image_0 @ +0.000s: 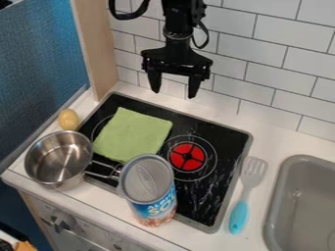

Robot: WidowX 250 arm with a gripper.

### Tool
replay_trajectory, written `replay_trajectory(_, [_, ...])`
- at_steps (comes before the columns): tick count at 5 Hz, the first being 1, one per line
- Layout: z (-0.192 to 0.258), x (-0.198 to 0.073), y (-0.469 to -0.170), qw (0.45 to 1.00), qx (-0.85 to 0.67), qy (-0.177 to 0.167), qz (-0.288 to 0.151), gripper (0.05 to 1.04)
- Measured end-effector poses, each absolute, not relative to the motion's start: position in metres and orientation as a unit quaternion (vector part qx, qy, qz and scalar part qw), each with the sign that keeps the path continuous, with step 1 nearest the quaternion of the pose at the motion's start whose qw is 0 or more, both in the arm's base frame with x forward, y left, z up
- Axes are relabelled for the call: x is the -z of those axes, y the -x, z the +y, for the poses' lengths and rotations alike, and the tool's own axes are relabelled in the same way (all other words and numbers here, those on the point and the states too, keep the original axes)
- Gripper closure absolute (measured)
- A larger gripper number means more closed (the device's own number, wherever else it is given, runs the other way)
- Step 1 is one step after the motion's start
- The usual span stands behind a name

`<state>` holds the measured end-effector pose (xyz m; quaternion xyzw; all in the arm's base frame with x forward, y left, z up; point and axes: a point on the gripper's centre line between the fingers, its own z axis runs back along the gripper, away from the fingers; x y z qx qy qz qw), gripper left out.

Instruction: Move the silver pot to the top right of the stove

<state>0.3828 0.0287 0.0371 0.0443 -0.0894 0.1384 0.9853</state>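
Observation:
The silver pot (58, 158) stands upright on the white counter at the left front, beside the stove (203, 198). Its wire handle points right over the stove's left front edge, and the handle's end is partly hidden by a can. High above the stove's back edge hangs the black gripper (173, 90), open, its two fingers pointing down with nothing between them. The pot is well below and to the left of it, not touching it.
A green cloth (134, 134) lies on the stove's left part, near a red burner disc (188, 156). A tall can (149, 191) stands at the stove's front. A blue-handled spatula (239, 211) and grey sink (278, 208) are right; a yellowish potato-like object (68, 119) is back left.

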Motion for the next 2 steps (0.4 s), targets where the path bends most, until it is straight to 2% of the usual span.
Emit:
replay_trajectory(1, [0.028, -0.020, -0.376, 0.987, -0.140, -0.046, -0.065, 0.084])
replay_trajectory(2, [0.037, -0.010, -0.352, 0.985, -0.162, -0.048, -0.036, 0.084])
